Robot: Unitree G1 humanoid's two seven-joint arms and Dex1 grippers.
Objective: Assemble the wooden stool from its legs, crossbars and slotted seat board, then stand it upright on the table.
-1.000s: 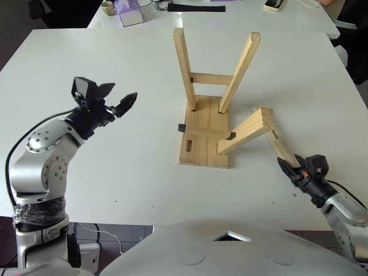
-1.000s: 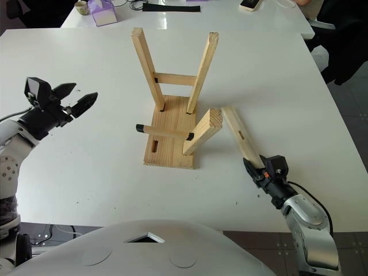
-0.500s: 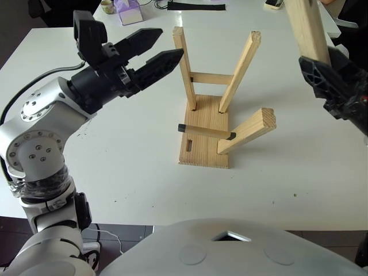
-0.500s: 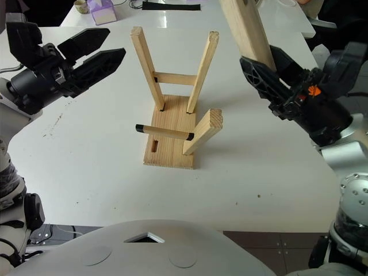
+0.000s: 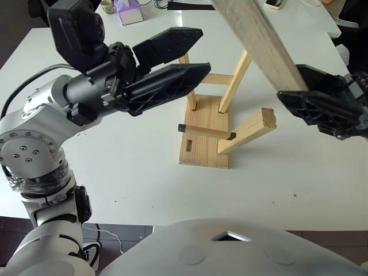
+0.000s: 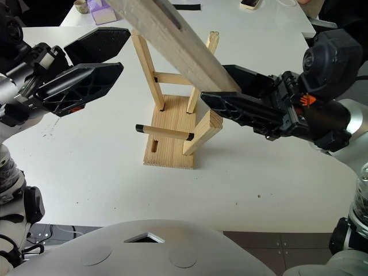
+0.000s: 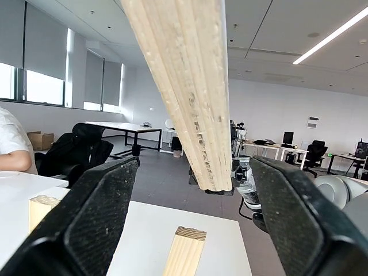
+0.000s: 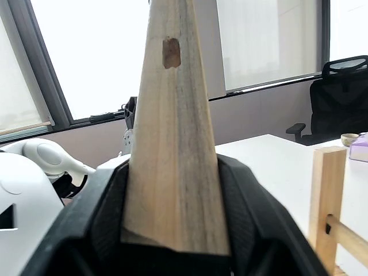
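We see the right gripper (image 6: pixel 215 83) closed on a loose stool leg (image 5: pixel 260 40). It holds the leg high above the table (image 5: pixel 132 167), the free end leaning toward the robot's left. The left gripper (image 5: pixel 204 49) is raised too, its fingers wide apart with nothing between them, and its tips are near the two upright legs (image 5: pixel 233 86). These stand on the seat board (image 5: pixel 204 154), joined by a crossbar (image 5: pixel 215 79). A third leg (image 5: pixel 248 130) leans on the board, and a dark-tipped crossbar (image 5: pixel 206 131) reaches from it across the board.

Left gripper (image 5: pixel 204 49), held high at 10 o'clock, spreads its fingers wide; right gripper (image 5: pixel 289 81), at 3 o'clock, clamps a stool leg (image 5: pixel 253 34).
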